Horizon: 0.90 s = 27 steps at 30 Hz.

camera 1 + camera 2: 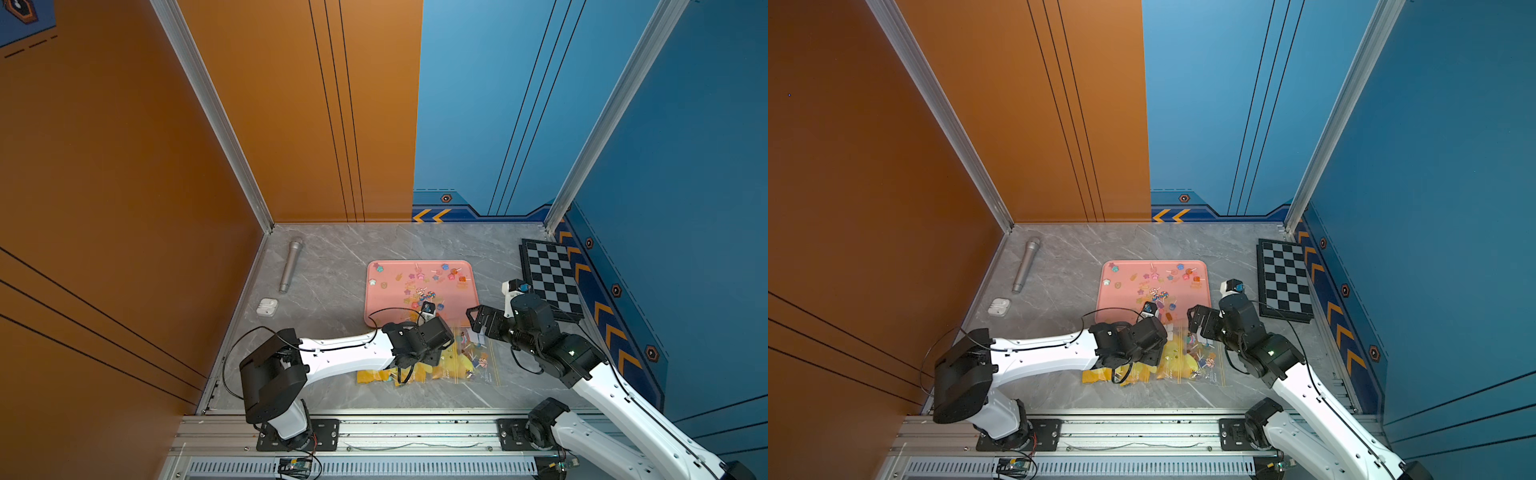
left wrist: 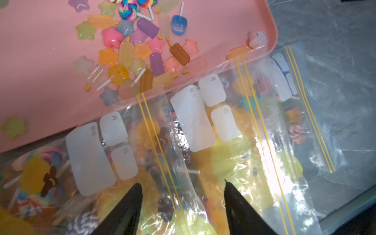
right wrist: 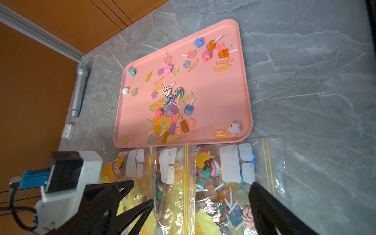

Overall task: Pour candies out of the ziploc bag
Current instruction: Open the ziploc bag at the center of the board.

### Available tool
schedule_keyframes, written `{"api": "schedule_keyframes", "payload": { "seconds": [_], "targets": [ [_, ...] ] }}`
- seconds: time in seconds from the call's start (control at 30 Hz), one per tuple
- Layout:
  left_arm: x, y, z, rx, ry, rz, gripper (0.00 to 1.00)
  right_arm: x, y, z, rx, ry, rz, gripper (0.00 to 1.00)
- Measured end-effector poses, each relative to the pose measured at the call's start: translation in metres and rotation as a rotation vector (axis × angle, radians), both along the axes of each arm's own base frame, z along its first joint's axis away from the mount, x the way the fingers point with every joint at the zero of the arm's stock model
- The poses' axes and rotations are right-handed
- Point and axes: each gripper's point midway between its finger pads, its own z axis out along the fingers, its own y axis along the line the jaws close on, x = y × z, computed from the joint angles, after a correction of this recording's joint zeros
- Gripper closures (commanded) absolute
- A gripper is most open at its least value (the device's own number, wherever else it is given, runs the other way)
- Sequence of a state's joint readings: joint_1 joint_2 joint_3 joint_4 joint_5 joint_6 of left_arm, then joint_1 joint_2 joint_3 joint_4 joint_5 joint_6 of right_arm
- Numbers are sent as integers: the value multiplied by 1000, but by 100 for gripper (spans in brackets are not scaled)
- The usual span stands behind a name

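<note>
1. pink tray (image 1: 386, 299) lies flat near the middle of the grey table (image 1: 332, 249). many candies (image 1: 419, 286) are scattered on it, thickest toward its 6 o'clock rim, with a looser group from 12 to 2 o'clock.
2. three clear zip bags (image 3: 177, 183) lie side by side on the table at 6 o'clock of the tray, their ends reaching that rim. more candies show through the film inside them, swirl lollipops among them.
3. left gripper (image 2: 182, 183): fingers apart, pointing down at the bags, with bag film and a yellow seal line in the gap. nothing is clamped. cannot tell whether the tips touch the film.
4. right gripper (image 3: 201, 192): fingers spread wide, over the 3 o'clock side of the bag row, holding nothing.
5. microphone (image 1: 291, 266) lies at 9 o'clock of the tray and a white earbud case (image 1: 267, 306) at 8 o'clock, both well apart from it.
6. chessboard (image 1: 550, 278) sits at 3 o'clock of the tray, by the blue wall.
</note>
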<state>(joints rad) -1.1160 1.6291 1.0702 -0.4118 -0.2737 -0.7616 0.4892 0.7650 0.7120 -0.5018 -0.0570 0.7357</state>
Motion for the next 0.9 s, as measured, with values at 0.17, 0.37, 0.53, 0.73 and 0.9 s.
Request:
{"api": "schedule_keyframes", "payload": {
  "seconds": [0.17,0.37,0.53,0.73,0.9],
  "targets": [
    [6,5,-3,5,16,30,41,2,-10,8,154,-46,-36,0],
    [9,-3,-1,6,26,32,54,2,-1,3,167,-18,5,5],
    [7,-6,-9,51,45,22,59,-2,8,1,158,-10,37,5],
    [9,-9,-19,97,68,23,64,-1,16,-15,112,34,54,7],
    [8,-4,-22,122,75,28,68,-1,20,-15,92,29,57,8]
  ]
}}
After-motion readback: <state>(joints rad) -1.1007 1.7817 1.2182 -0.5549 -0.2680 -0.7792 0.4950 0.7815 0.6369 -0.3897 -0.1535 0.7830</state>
